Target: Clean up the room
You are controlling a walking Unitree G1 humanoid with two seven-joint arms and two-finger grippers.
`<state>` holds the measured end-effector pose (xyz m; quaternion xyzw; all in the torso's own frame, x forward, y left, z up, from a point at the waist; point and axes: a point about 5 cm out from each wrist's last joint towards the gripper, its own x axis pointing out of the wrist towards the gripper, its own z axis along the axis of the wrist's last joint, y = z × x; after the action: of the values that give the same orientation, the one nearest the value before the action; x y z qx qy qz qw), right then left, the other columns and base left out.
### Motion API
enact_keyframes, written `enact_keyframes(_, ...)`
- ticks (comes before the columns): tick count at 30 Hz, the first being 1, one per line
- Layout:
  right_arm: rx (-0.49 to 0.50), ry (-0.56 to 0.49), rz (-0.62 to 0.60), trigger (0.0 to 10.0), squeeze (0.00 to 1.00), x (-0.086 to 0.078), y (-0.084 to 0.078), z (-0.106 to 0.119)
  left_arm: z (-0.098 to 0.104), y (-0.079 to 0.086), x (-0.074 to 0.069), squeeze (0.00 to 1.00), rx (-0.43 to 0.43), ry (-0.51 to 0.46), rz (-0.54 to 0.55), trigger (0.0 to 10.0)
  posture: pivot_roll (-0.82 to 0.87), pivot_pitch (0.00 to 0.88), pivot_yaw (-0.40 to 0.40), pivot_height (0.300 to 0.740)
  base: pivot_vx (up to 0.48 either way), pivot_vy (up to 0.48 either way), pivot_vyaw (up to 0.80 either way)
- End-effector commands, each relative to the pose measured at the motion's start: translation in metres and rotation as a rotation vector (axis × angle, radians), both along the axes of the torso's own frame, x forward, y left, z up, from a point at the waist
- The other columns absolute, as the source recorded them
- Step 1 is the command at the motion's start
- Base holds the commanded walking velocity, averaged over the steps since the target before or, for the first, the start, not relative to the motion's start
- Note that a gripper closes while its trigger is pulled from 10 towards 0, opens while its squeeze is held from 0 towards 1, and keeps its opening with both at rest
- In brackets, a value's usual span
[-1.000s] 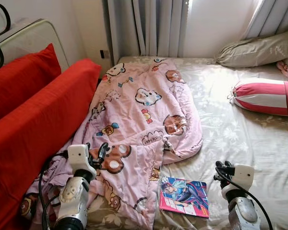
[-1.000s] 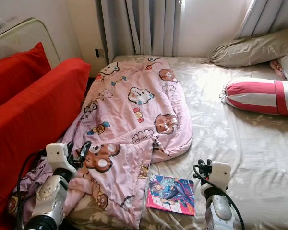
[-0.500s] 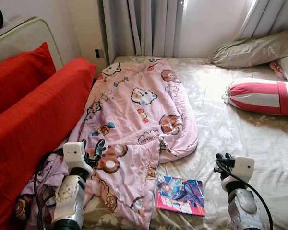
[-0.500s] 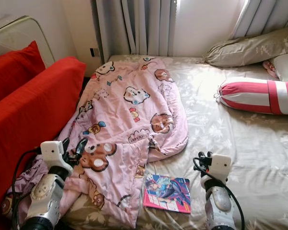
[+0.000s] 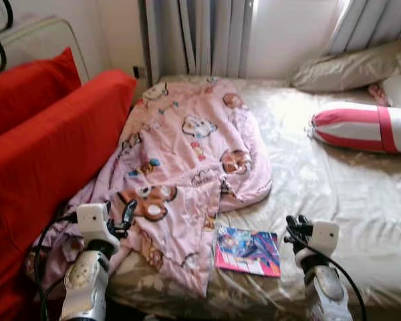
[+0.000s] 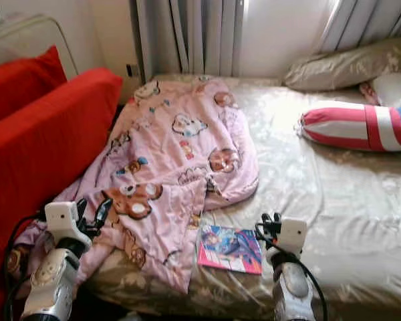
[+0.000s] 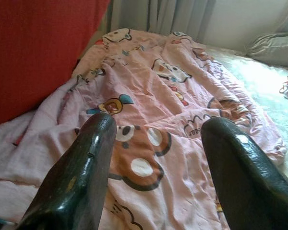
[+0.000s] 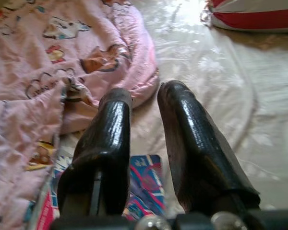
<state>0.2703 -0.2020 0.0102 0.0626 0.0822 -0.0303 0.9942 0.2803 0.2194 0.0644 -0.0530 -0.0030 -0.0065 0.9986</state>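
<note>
From the head views, your left gripper (image 5: 119,215) hovers over the pink blanket (image 5: 187,154) (fingers spread), with the book (image 5: 248,251) just left of your right gripper (image 5: 295,226). Right wrist view: fingers (image 8: 103,139) slightly apart, book below them.

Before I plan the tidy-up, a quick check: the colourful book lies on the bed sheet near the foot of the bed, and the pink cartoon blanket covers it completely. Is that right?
Not quite. The book does lie on the bed sheet near the foot, but the pink cartoon blanket does not cover it. As the left eye view shows, the book lies open to view just beside the blanket's edge, with the right pincer close by.
</note>
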Motion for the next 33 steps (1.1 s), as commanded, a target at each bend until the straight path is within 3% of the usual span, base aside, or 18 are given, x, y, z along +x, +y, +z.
enact_keyframes(1,-0.009,-0.001,-0.011,10.0,0.00,0.0002,-0.0050,0.0019,0.0010,-0.0044,-0.0007,0.00,-0.010,0.001,-0.005,10.0,0.05,0.076,-0.051,0.671,0.000,0.000,0.00)
enact_keyframes(9,-0.016,0.024,-0.012,10.0,0.00,0.0013,-0.0050,0.0013,-0.0018,-0.0056,-0.0057,0.00,-0.018,0.017,0.001,10.0,0.05,0.079,-0.063,0.671,0.000,0.000,0.00)
enact_keyframes(13,-0.001,0.002,0.001,10.0,0.00,0.0036,-0.0013,0.0036,0.0009,-0.0065,-0.0049,0.00,-0.021,0.011,0.001,10.0,0.05,0.077,-0.065,0.641,0.000,0.000,0.00)
enact_keyframes(33,-0.010,0.041,-0.003,10.0,0.00,0.0024,-0.0009,-0.0002,0.0025,-0.0094,-0.0057,0.00,-0.006,0.020,-0.023,10.0,0.05,0.076,-0.058,0.636,0.000,0.000,0.00)
